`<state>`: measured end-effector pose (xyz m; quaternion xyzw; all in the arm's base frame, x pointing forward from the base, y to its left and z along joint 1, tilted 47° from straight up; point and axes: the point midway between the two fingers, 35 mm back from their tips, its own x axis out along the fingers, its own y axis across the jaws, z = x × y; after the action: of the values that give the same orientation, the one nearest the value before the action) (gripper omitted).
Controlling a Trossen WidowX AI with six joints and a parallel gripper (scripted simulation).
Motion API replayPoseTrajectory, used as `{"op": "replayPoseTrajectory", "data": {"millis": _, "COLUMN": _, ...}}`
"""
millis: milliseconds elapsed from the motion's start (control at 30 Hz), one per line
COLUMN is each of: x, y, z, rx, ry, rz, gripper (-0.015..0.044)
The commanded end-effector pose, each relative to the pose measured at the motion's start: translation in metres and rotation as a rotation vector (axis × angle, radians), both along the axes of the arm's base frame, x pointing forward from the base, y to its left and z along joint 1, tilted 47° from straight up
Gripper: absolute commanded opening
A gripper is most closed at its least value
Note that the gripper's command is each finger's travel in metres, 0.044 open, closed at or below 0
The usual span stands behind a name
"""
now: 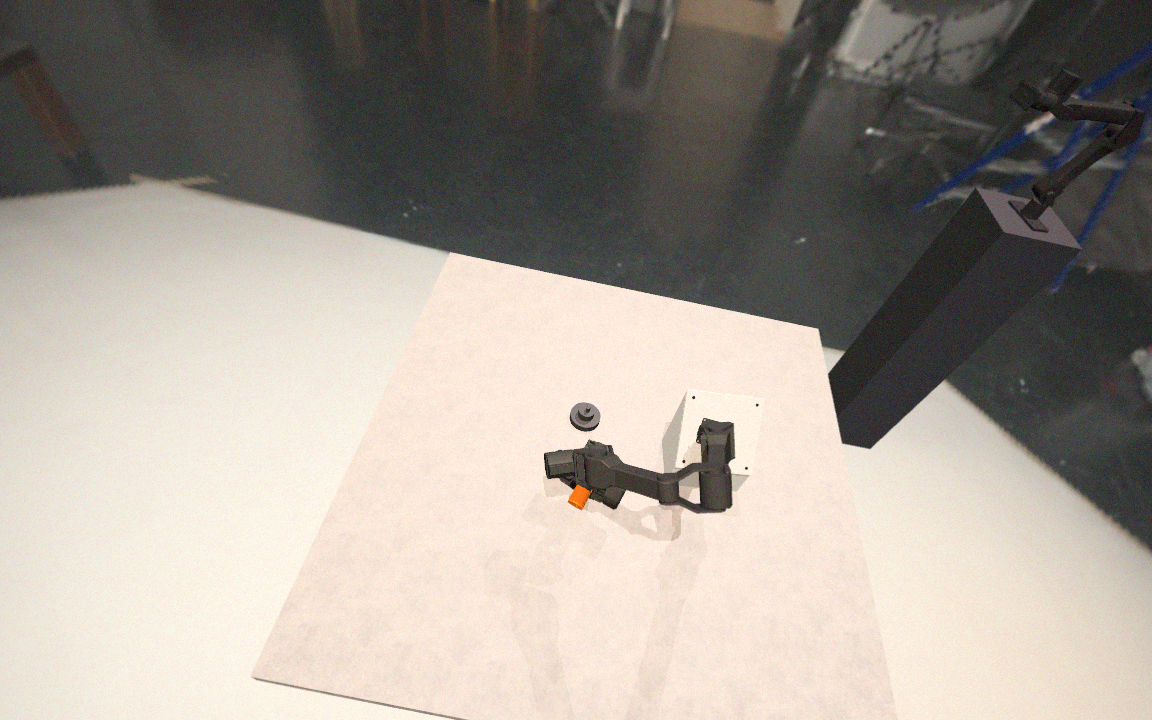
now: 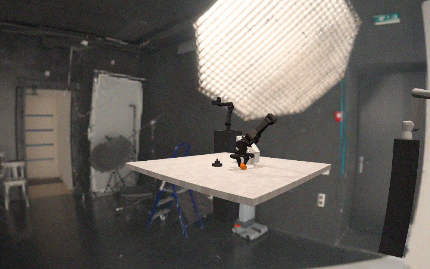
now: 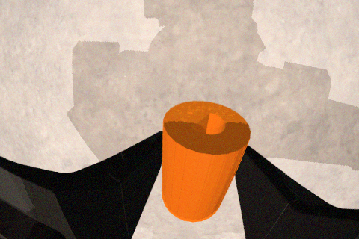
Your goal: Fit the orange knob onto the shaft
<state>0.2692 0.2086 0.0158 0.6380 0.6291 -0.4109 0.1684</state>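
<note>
The orange knob point(image 1: 578, 497) point(image 2: 243, 166) point(image 3: 196, 183) is a short cylinder with a hole in the end that faces up the wrist view. My gripper point(image 1: 584, 491) point(image 2: 242, 165) point(image 3: 200, 143) is shut on the knob's sides. The knob is tilted, low over the table; the frames do not show clearly whether it touches. The round dark pedestal point(image 1: 576, 423) point(image 2: 217, 164) stands apart from the gripper, above it in the top view and to its left in the exterior view. Its short shaft point(image 1: 587, 410) point(image 2: 217, 160) points up and is bare. The shaft's flat side cannot be made out.
The pale table top point(image 1: 446, 537) point(image 2: 189, 173) carries a white block point(image 1: 746, 416) point(image 2: 254, 157) under the arm's base. A tall dark column point(image 1: 929, 313) with another arm point(image 1: 1086, 170) stands beyond the table edge. The arm's shadow lies on the table in the wrist view.
</note>
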Motion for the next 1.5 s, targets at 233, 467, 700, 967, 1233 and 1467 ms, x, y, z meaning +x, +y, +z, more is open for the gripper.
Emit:
{"op": "replayPoseTrajectory", "data": {"millis": 233, "x": 0.005, "y": 0.004, "z": 0.012, "rx": -0.170, "ry": 0.016, "rz": 0.062, "gripper": 0.0179}}
{"op": "replayPoseTrajectory", "data": {"millis": 467, "x": 0.007, "y": 0.008, "z": 0.018, "rx": -0.277, "ry": 0.033, "rz": 0.096, "gripper": 0.0179}}
{"op": "replayPoseTrajectory", "data": {"millis": 700, "x": 0.010, "y": 0.012, "z": 0.024, "rx": -0.386, "ry": 0.050, "rz": 0.131, "gripper": 0.0179}}
{"op": "replayPoseTrajectory", "data": {"millis": 967, "x": 0.012, "y": 0.018, "z": 0.031, "rx": -0.515, "ry": 0.071, "rz": 0.172, "gripper": 0.0179}}
{"op": "replayPoseTrajectory", "data": {"millis": 1233, "x": 0.015, "y": 0.024, "z": 0.036, "rx": -0.643, "ry": 0.091, "rz": 0.213, "gripper": 0.0179}}
{"op": "replayPoseTrajectory", "data": {"millis": 1467, "x": 0.017, "y": 0.031, "z": 0.040, "rx": -0.756, "ry": 0.109, "rz": 0.249, "gripper": 0.0179}}
